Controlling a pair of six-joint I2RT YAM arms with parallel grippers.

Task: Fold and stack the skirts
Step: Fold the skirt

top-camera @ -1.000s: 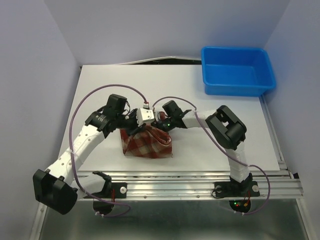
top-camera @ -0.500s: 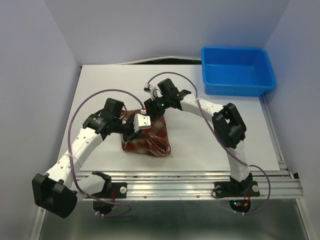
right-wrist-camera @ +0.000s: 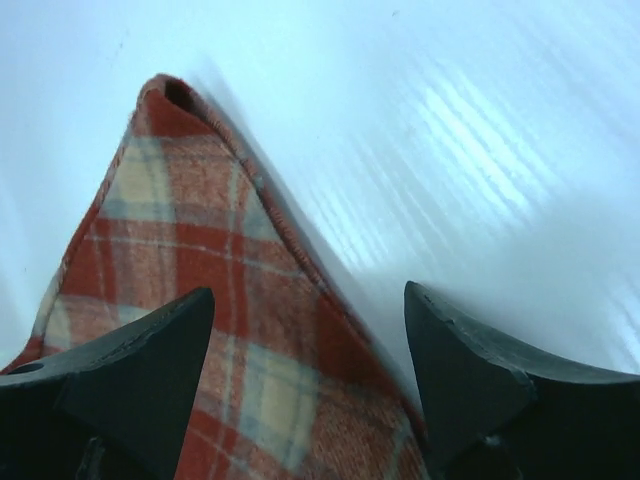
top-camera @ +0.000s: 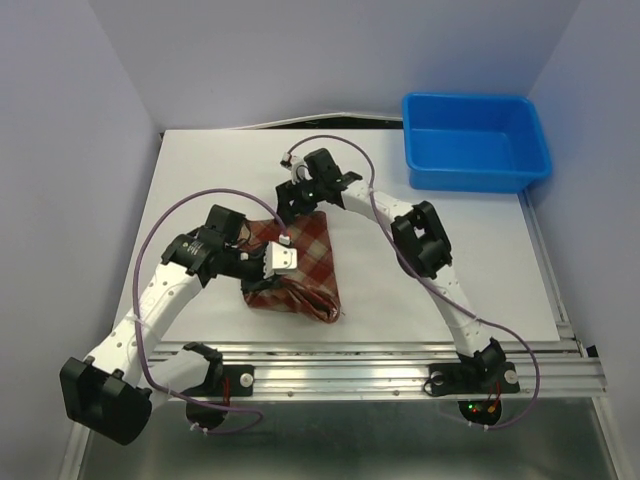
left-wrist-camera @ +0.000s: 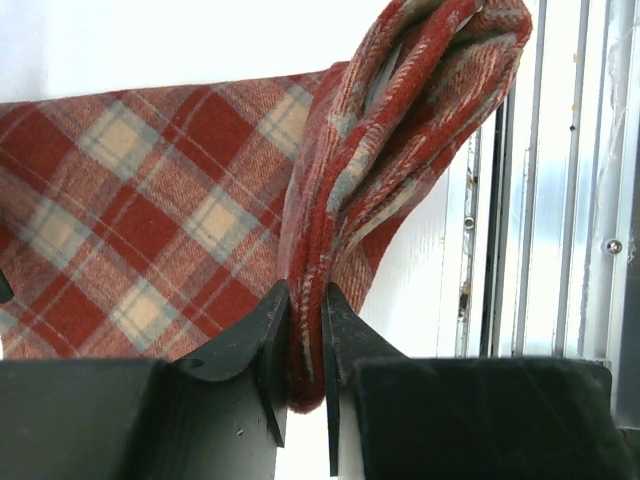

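One red, dark-red and cream plaid skirt (top-camera: 305, 262) lies bunched on the white table, with one corner drawn out toward the far side. My left gripper (top-camera: 270, 262) is shut on a thick folded edge of the skirt (left-wrist-camera: 400, 130), pinched between both fingers (left-wrist-camera: 268, 335). My right gripper (top-camera: 297, 205) is open, low over the skirt's far corner (right-wrist-camera: 190, 260), with the cloth edge running between its spread fingers (right-wrist-camera: 150, 350). No other skirt shows.
A blue plastic bin (top-camera: 474, 140) stands at the table's far right corner. The white table (top-camera: 200, 170) ends at a metal rail (top-camera: 400, 352) along the near edge, close to the skirt's folded end (left-wrist-camera: 540, 200).
My right gripper has moved away from the skirt's middle toward the far left. The skirt's far corner now lies spread out that way. My left gripper has drifted slightly nearer, still holding the fold.
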